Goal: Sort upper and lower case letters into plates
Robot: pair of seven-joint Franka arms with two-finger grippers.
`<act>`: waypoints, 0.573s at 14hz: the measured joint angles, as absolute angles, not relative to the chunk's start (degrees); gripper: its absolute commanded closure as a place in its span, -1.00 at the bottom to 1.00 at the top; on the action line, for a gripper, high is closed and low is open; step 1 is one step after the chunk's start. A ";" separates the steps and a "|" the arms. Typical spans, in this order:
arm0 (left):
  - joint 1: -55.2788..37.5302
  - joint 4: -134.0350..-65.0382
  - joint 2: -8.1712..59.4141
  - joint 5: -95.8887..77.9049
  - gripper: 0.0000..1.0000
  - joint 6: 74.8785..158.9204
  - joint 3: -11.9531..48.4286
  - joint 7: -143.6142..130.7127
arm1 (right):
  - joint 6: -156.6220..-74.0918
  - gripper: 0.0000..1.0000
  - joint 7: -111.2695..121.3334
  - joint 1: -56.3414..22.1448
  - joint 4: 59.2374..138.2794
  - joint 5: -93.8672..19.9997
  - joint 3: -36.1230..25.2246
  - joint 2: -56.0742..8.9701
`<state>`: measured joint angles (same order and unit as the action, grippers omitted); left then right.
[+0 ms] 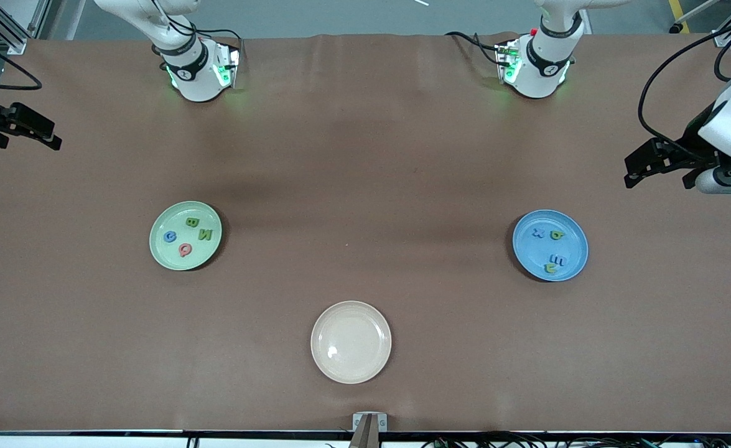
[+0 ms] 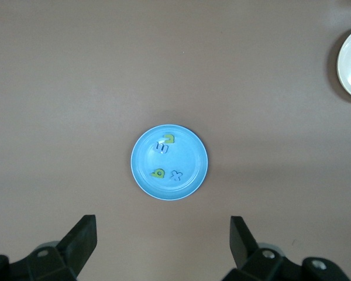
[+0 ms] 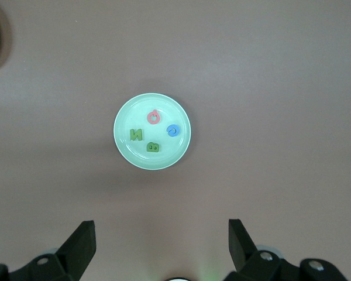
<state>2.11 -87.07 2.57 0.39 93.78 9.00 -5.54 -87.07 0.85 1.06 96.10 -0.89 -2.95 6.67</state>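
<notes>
A cream-white plate [image 1: 351, 341], bare inside, sits on the brown table covering [image 1: 365, 155] close to the front camera's edge, near a small metal bracket [image 1: 369, 422].

Both arms are glossy white with black joint rings and green lights at the bases. Black cables trail from them. The left gripper [image 1: 642, 171] and right gripper [image 1: 41, 134] are black, with wedge-shaped fingers [image 2: 82, 234].

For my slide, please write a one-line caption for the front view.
Four letters lie in the green plate and four in the blue plate; the cream plate holds none.
</notes>
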 measured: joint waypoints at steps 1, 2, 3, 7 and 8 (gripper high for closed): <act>1.71 -87.08 2.59 0.39 -1.00 93.77 8.80 -5.54 | -87.27 -1.00 1.39 1.06 96.13 -0.89 -2.95 6.65; 1.12 -87.08 2.60 0.39 -1.00 93.77 8.48 -5.54 | -87.52 -1.00 1.80 1.06 96.21 -0.89 -2.94 6.64; 0.52 -87.08 2.61 0.39 -1.00 93.76 8.13 -5.55 | -87.69 -1.00 1.97 1.06 96.31 -0.89 -2.94 6.62; -0.30 -87.09 2.62 0.39 -1.00 93.74 7.46 -5.58 | -87.77 -1.00 2.14 1.06 96.65 -0.89 -2.94 6.61; -0.30 -87.11 2.67 0.39 -1.00 93.73 7.44 -5.58 | -87.77 -1.00 2.16 1.06 96.65 -0.89 -2.95 6.61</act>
